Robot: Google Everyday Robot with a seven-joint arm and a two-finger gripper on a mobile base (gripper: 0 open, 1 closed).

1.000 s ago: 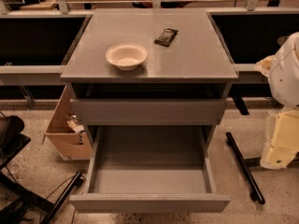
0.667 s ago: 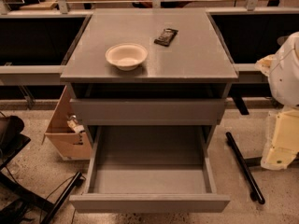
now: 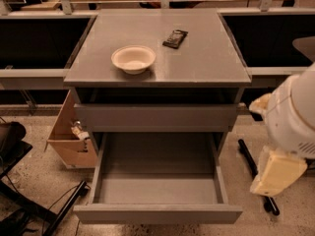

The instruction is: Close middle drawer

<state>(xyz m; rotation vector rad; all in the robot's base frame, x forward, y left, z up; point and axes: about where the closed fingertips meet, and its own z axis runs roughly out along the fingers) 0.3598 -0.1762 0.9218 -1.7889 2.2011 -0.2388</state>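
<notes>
The middle drawer is a gray handle-less tray pulled far out of the gray cabinet, toward the bottom of the camera view. Its flat floor is bare and its front panel lies near the bottom edge. Above it a shut gray drawer front sits under the cabinet top. My white and cream arm hangs at the right edge, right of the open drawer and apart from it. My gripper is in view; a cream finger shows.
A white bowl and a dark flat packet lie on the cabinet top. An open cardboard box stands on the floor to the left. Black chair legs are at the lower left and a black base bar at the right.
My arm at the right has moved down and slightly left, closer to the open drawer's side. The drawer, bowl and packet have not moved.
</notes>
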